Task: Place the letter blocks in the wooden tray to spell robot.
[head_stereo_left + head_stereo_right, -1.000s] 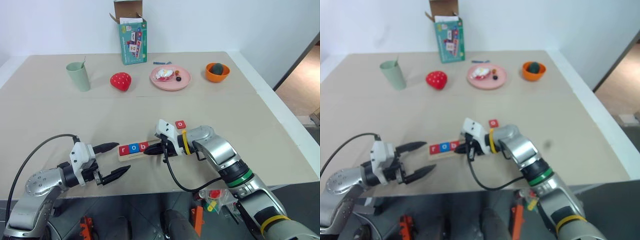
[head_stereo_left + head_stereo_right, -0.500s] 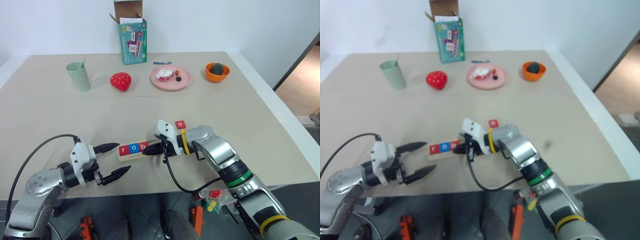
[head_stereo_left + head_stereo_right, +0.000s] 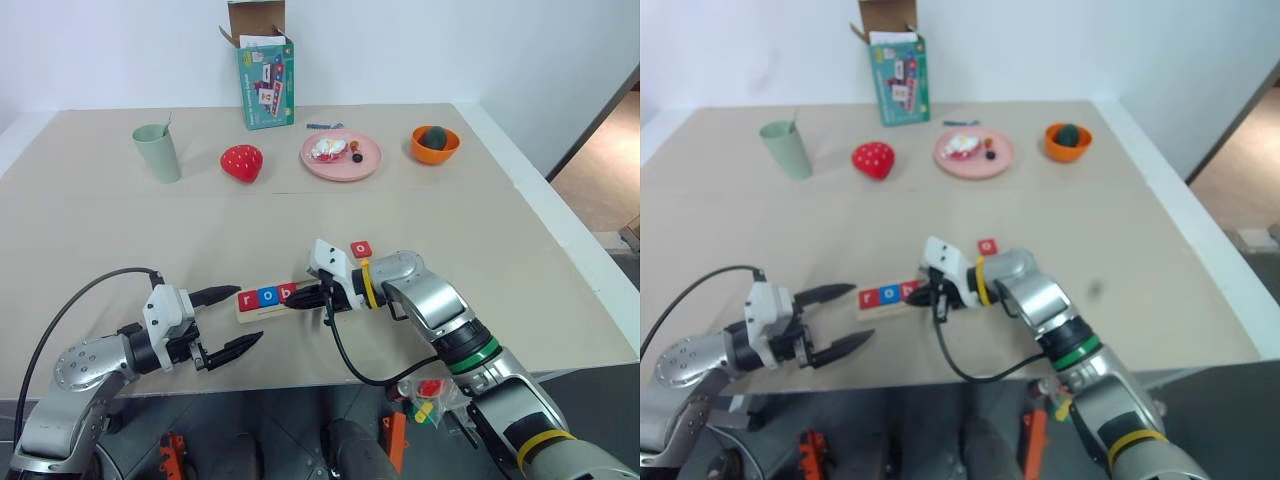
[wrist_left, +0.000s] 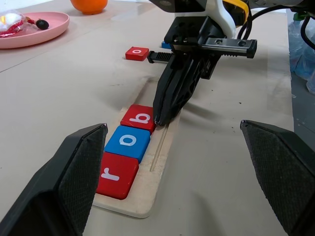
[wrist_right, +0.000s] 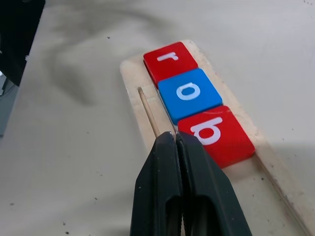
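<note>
Right claw point(image 5: 175, 140) shut, empty, tips on tray point(image 5: 133, 88) beside b tile point(image 5: 216, 135); left claw point(image 3: 225, 322) wide open, empty, nr tray end.

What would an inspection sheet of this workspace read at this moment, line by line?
Surface: beige table, no spills seen.
Job's things: wooden tray holds red r, blue o, red b in a row; a red o tile lies loose on the table beyond the tray.
Clutter: green cup, strawberry toy, pink plate, orange bowl, teal box.
Grippers: left gripper open, empty; right gripper shut, tips at the b tile's edge.
Cables: black cable at the left arm.
Surroundings: white wall behind.
</note>
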Controlling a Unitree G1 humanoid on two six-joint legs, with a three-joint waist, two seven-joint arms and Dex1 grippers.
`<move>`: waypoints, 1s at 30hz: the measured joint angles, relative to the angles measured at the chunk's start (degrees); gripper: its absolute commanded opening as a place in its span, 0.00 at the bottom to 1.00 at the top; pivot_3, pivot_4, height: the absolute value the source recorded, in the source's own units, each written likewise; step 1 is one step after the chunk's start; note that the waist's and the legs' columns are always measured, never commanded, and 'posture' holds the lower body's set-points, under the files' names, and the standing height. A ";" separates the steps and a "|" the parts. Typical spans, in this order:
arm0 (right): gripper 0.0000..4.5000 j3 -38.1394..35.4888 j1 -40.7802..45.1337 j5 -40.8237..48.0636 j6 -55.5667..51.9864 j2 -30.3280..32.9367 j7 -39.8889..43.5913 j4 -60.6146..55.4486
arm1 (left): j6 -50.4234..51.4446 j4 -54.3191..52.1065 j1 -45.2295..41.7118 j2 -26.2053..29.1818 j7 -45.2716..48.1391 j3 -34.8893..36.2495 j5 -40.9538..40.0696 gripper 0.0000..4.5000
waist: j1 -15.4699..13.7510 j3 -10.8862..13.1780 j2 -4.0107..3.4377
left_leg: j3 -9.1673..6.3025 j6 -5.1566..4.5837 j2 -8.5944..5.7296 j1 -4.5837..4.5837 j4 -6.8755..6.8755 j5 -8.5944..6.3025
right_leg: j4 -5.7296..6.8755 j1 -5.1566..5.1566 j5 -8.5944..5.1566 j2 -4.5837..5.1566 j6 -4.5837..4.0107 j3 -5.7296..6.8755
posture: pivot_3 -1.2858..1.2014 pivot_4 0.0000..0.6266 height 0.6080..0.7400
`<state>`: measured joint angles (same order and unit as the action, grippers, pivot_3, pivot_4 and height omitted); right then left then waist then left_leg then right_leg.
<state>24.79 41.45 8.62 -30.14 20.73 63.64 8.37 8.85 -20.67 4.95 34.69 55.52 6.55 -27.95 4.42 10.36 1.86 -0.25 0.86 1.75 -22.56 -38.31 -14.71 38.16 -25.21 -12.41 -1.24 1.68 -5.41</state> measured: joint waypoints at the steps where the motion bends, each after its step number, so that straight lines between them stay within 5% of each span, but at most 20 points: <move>1: 0.01 0.00 0.00 -0.07 0.18 -0.04 0.02 0.10 | 0.00 0.00 0.01 0.00 -0.01 0.00 0.00 1.00 | 0.00 0.00 0.00 | 0.00 0.00 0.00 0.00 0.00 0.00 | 0.00 0.00 0.00 0.00 0.00 0.00 | 0.52 0.24 1.00; 9: 0.01 -0.65 0.05 0.85 -1.30 -0.08 0.32 -1.28 | 0.09 -0.01 0.20 0.00 -0.04 0.00 -0.07 1.00 | -0.01 0.02 -0.02 | 0.00 0.00 -0.01 -0.01 0.00 0.00 | 0.00 -0.01 0.00 0.01 0.00 0.00 | 0.52 0.24 1.00; 15: 0.44 -10.45 2.42 10.75 -11.16 3.34 1.76 -10.42 | 1.30 -0.01 0.12 0.00 -0.04 0.00 -0.76 1.00 | -0.01 0.03 -0.04 | 0.00 0.00 -0.01 -0.03 -0.01 0.00 | -0.01 -0.01 -0.01 0.02 0.02 0.00 | 0.52 0.24 1.00; 22: 0.97 -20.31 6.39 11.59 -11.85 3.54 -8.87 -2.85 | 1.28 0.00 -0.42 0.24 0.51 -0.60 -0.62 1.00 | -0.01 0.02 -0.04 | 0.01 -0.01 -0.01 -0.02 0.01 0.00 | 0.00 -0.02 0.02 -0.01 -0.03 -0.01 | 0.52 0.24 1.00; 30: 0.98 -26.33 -4.17 2.29 -10.07 -6.60 -40.34 -14.15 | 1.04 -0.04 0.04 0.22 0.08 -1.31 0.49 1.00 | 0.05 0.02 -0.04 | 0.11 0.02 -0.01 -0.09 0.39 -0.01 | -0.01 -0.24 -0.10 0.01 0.02 -0.23 | 0.52 0.24 1.00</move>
<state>-1.54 37.27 10.91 -40.21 14.13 23.30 -5.78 9.90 -20.72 4.99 34.91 55.60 5.24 -27.46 4.47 10.38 1.82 -0.14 0.88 1.74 -22.65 -37.92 -14.72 38.15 -25.45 -12.51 -1.23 1.70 -5.63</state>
